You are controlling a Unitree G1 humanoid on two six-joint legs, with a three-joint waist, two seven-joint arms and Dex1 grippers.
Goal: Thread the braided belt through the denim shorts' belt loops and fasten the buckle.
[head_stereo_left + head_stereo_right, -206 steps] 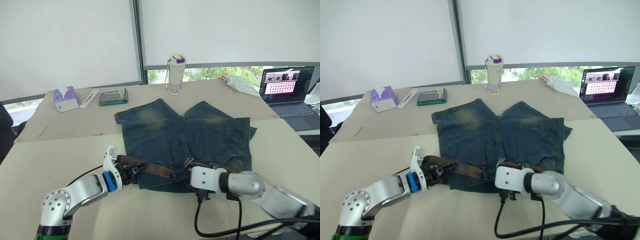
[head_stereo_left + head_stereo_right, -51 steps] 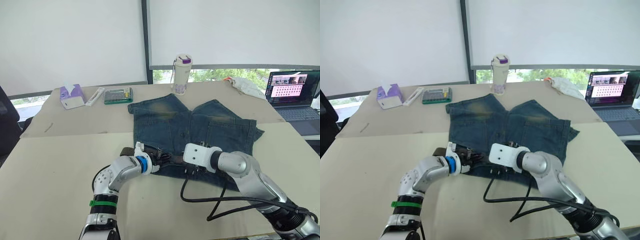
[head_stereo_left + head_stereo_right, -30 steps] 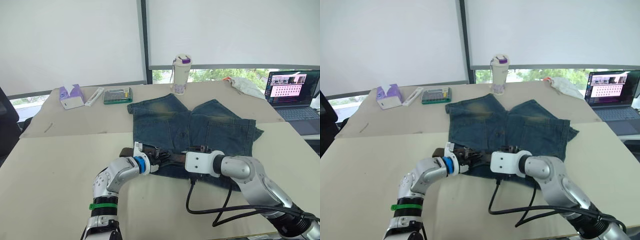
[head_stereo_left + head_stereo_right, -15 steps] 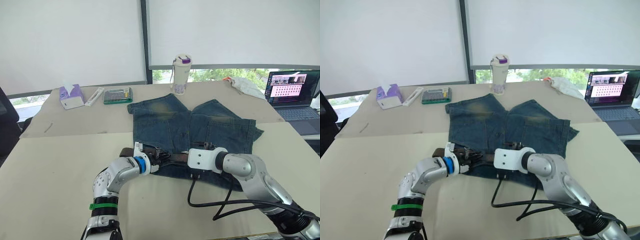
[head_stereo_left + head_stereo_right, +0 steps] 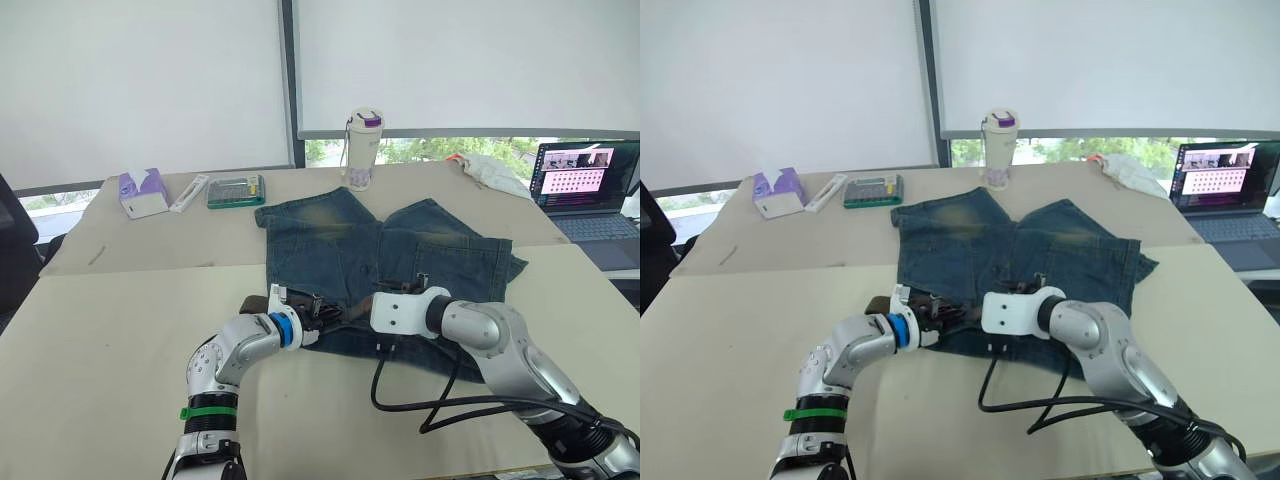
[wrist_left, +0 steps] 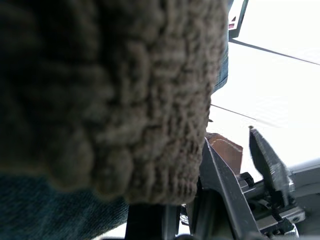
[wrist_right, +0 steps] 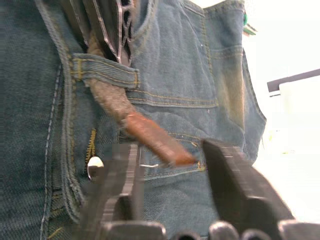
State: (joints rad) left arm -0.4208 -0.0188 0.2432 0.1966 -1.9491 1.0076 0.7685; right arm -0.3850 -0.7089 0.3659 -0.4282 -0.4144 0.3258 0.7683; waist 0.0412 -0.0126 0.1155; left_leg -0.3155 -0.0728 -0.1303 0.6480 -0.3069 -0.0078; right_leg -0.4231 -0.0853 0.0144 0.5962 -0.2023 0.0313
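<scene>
The blue denim shorts with faded yellowish patches (image 5: 385, 255) are lying flat on the beige table (image 5: 100, 330), waistband at the near edge. The long dark brown braided belt (image 5: 350, 316) is running along that waistband, between the two grippers.

From the head views, the left gripper (image 5: 318, 313) is resting at the waistband's left end and the right gripper (image 5: 408, 284) is sitting just right of it over the middle of the waistband, but how far either pair of fingers is spread cannot be told from there.

The right wrist view is giving more: the right gripper's two black fingers (image 7: 235, 190) are standing apart, holding nothing, with the belt's smooth reddish-brown tip (image 7: 152, 137) lying between them after passing under a short denim belt loop (image 7: 102, 70).

In the left wrist view, the braided strap is pressing close against the camera; the left gripper is gripping it.
</scene>
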